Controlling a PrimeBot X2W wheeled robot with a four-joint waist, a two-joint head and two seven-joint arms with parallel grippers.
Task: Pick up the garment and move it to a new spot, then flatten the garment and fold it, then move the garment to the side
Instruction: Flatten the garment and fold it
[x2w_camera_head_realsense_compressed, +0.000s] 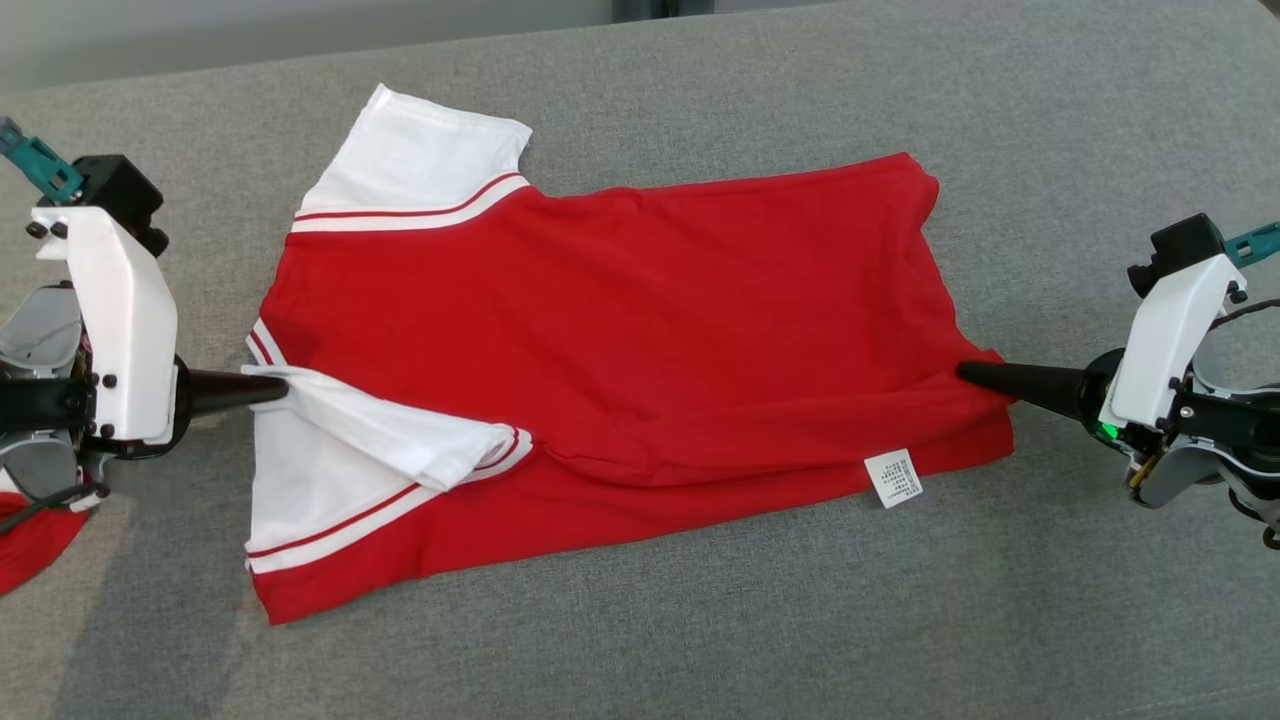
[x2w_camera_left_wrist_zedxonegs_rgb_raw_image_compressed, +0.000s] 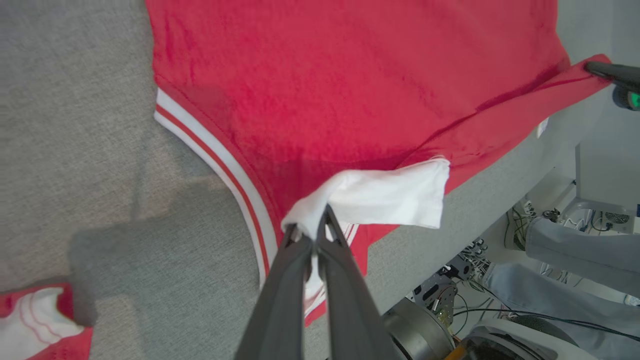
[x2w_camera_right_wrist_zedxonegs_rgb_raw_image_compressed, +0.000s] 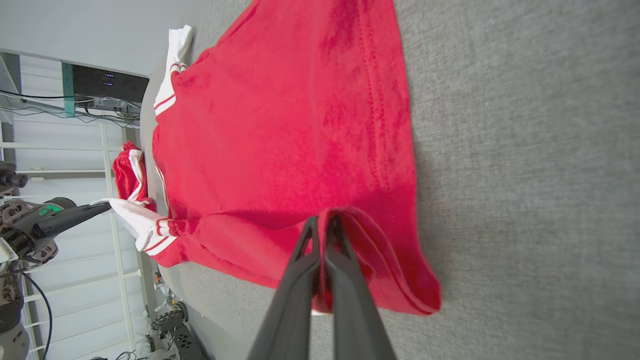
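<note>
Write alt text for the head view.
A red T-shirt lies partly folded on a grey fabric surface. The left gripper holds a white sleeve and the right gripper the red hem, jaws shut on cloth. A white care label shows at the near edge.

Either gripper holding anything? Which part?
Both hold the red garment: left gripper, jaws shut on the white sleeve at its edge; right gripper, jaws shut on a fold of the red hem.

Red garment (x2w_camera_head_realsense_compressed: 620, 330) flat on grey surface (x2w_camera_head_realsense_compressed: 1050, 120); left claw (x2w_camera_head_realsense_compressed: 280, 385) pinches white sleeve (x2w_camera_head_realsense_compressed: 400, 435), right claw (x2w_camera_head_realsense_compressed: 965, 372) pinches hem (x2w_camera_head_realsense_compressed: 990, 425).
</note>
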